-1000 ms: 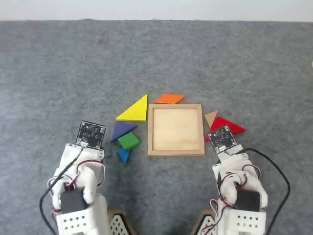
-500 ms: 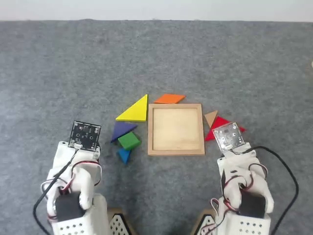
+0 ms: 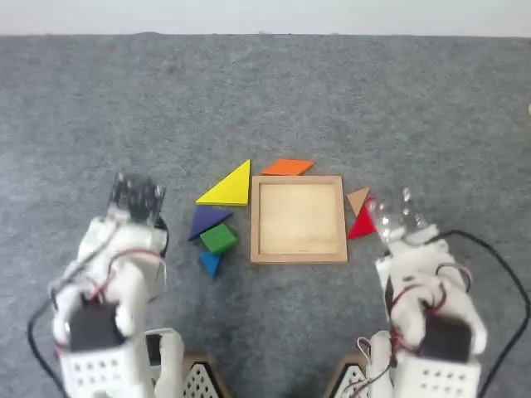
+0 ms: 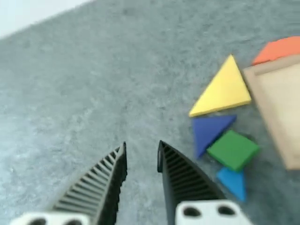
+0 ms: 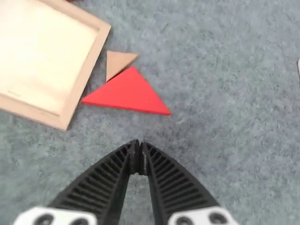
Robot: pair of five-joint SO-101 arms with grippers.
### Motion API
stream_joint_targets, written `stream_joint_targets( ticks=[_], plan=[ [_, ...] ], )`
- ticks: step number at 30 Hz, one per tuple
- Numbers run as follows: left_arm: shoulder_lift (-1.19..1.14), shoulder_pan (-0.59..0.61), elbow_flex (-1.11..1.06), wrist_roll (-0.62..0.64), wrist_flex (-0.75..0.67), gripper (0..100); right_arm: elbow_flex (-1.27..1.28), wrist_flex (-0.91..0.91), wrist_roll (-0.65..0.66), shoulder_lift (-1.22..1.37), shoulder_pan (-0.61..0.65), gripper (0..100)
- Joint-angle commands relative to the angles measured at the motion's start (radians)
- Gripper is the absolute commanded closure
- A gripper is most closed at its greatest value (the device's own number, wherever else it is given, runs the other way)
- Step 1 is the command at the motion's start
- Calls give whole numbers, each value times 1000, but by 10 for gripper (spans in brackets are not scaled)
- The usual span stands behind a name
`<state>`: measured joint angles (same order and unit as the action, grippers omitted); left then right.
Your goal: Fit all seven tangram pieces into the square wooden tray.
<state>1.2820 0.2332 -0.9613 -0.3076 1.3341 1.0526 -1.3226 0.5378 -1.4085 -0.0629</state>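
Right hand [image 5: 139,143] closed, near red triangle [image 5: 127,93], tan triangle [image 5: 116,62] and tray [image 5: 88,70] beyond

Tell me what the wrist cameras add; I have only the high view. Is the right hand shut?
Observer: Yes. The right hand is shut on nothing, over the carpet, short of the red triangle.
Operator: And the left hand?
Observer: The left hand is open, with a clear gap between its fingers and nothing held.
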Motion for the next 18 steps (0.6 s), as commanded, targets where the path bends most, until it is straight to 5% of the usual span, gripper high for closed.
stream_joint_targets(
  ticks=[1,12,18],
  plan=[
    [-301,-21,280,25,91,887,-230,-42,-34,272,-5,991],
    [-928,-2,713,61,272,887,-724,-165,-84,848,-12,990],
    [-1152,-5,869,87,224,866,-1132,-278,-120,1090,-12,990]
  ],
)
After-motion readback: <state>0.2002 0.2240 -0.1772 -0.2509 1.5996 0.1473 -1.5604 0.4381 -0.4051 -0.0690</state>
